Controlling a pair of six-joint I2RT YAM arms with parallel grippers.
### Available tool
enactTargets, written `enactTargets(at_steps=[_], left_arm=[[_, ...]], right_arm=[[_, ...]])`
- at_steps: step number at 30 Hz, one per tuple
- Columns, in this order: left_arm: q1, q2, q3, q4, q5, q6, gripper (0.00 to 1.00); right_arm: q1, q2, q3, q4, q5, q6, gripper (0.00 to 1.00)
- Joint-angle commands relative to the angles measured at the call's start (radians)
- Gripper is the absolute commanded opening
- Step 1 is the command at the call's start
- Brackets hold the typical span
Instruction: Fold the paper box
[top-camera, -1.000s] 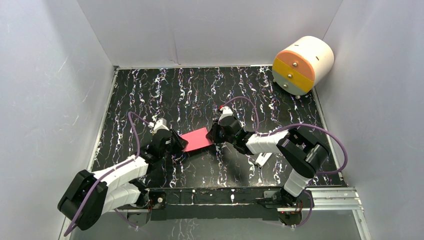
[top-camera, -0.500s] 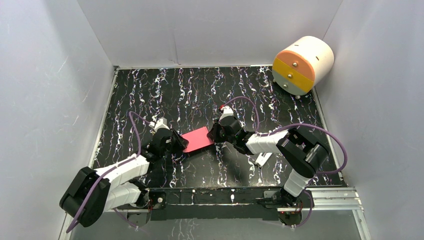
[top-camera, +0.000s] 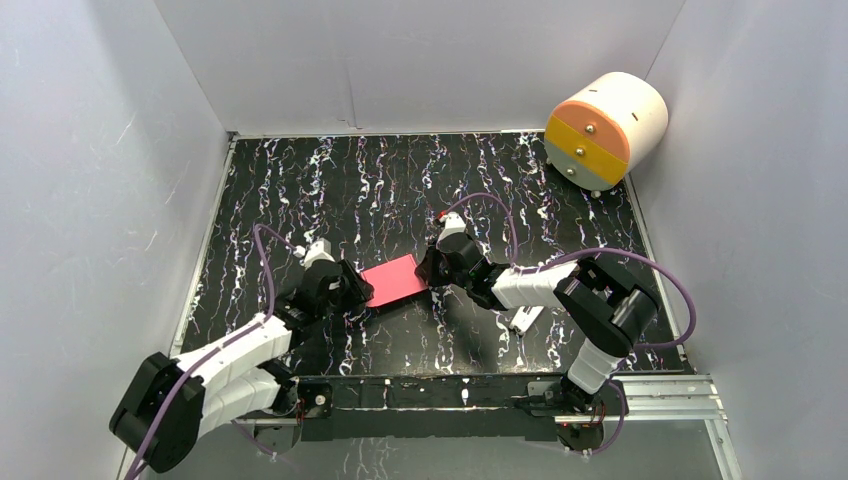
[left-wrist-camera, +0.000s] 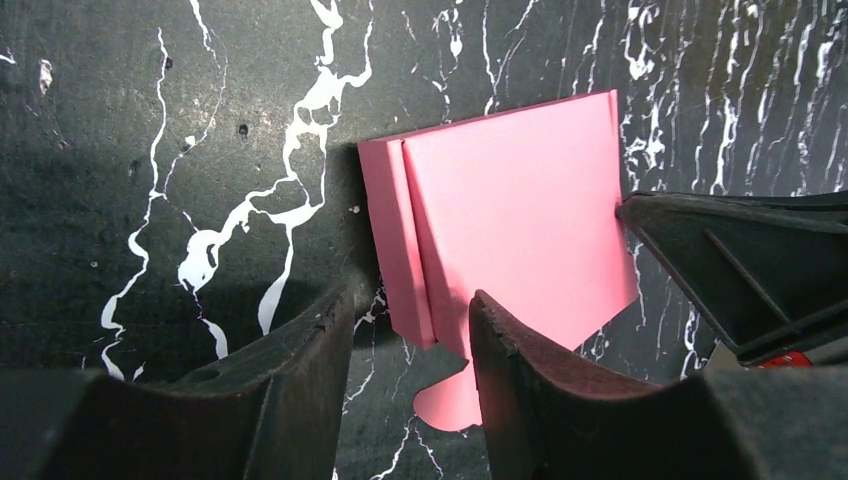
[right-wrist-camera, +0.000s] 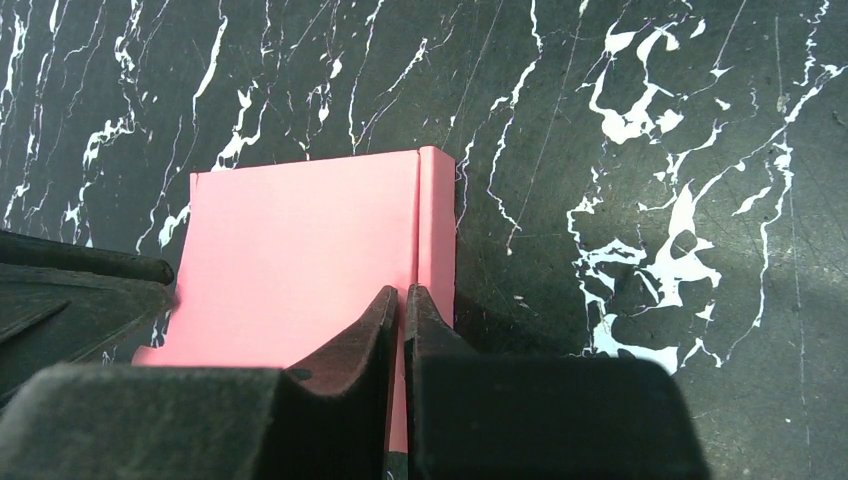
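The pink-red paper box lies flat on the black marbled table between my two grippers, with a narrow side wall folded up at each end. My left gripper is at its left end. In the left wrist view that gripper is open and straddles the folded left wall without clamping it. A rounded tab lies flat below the wall. My right gripper is at the right end. In the right wrist view it is shut on the crease of the right wall.
A big white-and-orange cylinder stands in the back right corner. A small white piece lies under the right forearm. White walls close in the table on three sides. A metal rail runs along the near edge.
My left gripper's jaws have spread apart around the left wall and its arm has shifted slightly. My right gripper has pinched tighter. The box has stayed in place.
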Motion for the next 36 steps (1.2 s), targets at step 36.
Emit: enactTargets(at_steps=[36], left_arm=[[-0.001, 0.211, -0.039, 0.098, 0.065, 0.077, 0.13]], right_arm=[[-0.101, -0.007, -0.095, 0.062, -0.325, -0.023, 0.38]])
